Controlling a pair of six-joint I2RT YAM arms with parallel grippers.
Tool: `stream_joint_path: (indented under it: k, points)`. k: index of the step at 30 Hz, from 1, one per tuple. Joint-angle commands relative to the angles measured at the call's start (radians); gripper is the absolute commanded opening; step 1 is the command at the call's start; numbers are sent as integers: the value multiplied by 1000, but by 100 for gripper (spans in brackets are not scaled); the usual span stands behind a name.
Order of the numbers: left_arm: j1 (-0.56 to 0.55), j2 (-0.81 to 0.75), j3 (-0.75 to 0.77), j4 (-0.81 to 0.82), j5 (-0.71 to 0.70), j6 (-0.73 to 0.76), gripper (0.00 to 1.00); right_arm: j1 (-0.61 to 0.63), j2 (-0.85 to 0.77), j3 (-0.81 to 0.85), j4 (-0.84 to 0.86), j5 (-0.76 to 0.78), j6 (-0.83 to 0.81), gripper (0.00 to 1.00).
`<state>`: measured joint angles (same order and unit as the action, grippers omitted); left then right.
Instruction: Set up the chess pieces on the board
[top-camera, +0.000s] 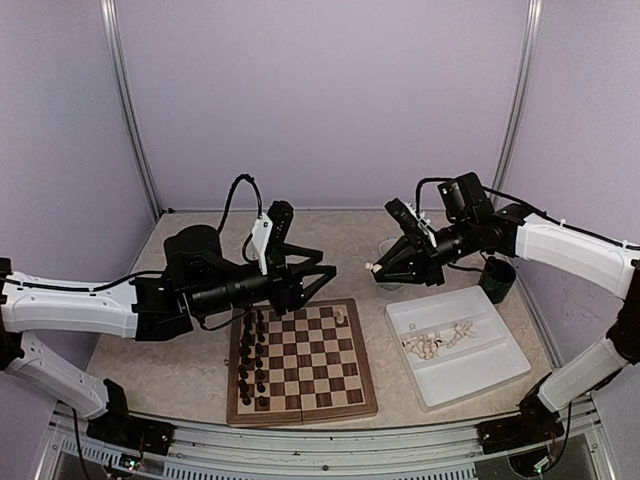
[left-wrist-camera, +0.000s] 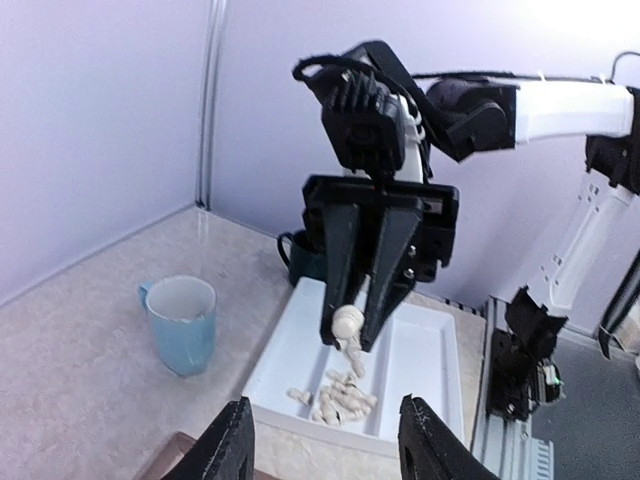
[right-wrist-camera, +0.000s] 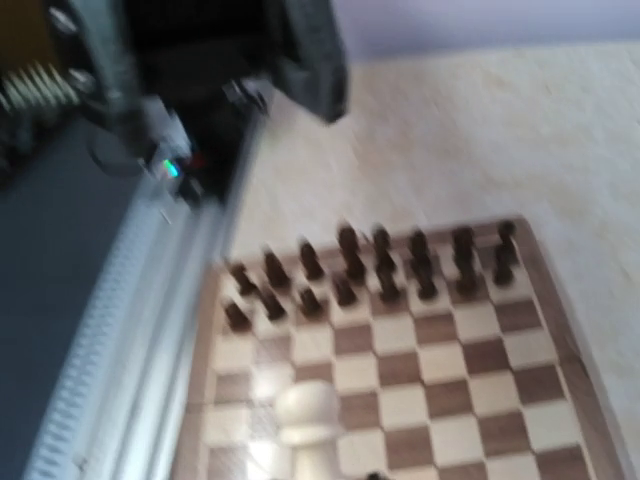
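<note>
Top external view: the table (top-camera: 170, 375) is carrying the board (top-camera: 300, 410) at centre and, just to its right, a white tray (top-camera: 485, 350). My left gripper (top-camera: 322, 283) is hovering over the board's far edge, fingers spread and nothing between them. My right gripper (top-camera: 376, 268) is hanging in the air beyond the gap between board and tray, pinching one cream-white chess piece (left-wrist-camera: 347, 322) at its fingertips. A blue mug (left-wrist-camera: 182, 322) and a dark cup (top-camera: 497, 278) are standing beyond the tray. On the board, dark chess pieces (top-camera: 255, 355) are filling the two left files, and a single cream piece (top-camera: 341, 317) is standing near the far right corner. The other chess pieces (top-camera: 435, 342) are lying heaped in the tray.
</note>
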<state>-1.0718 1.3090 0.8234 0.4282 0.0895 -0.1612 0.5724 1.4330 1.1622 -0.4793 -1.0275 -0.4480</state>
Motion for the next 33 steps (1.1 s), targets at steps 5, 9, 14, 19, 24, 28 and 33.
stream_joint_path:
  k: [5, 9, 14, 19, 24, 28, 33]
  points:
    - [-27, 158, 110, 191, -60, 49, 50, -40, 9, -30, 147, -247, 164, 2]
    - [-37, 213, 152, 208, -18, 46, 50, -40, 5, -34, 148, -243, 165, 3]
    - [-38, 253, 180, 213, 7, 40, 49, -42, 1, -35, 142, -238, 161, 3]
    - [-38, 285, 209, 209, 26, 33, 39, -42, 2, -35, 140, -240, 159, 4]
    - [-36, 308, 235, 191, 43, 26, 25, -42, 4, -34, 139, -241, 155, 4]
    - [-37, 324, 250, 177, 57, 24, 15, -42, 0, -33, 133, -239, 151, 4]
    - [-35, 322, 257, 154, 54, 32, 6, -44, -19, -41, 70, -192, 74, 28]
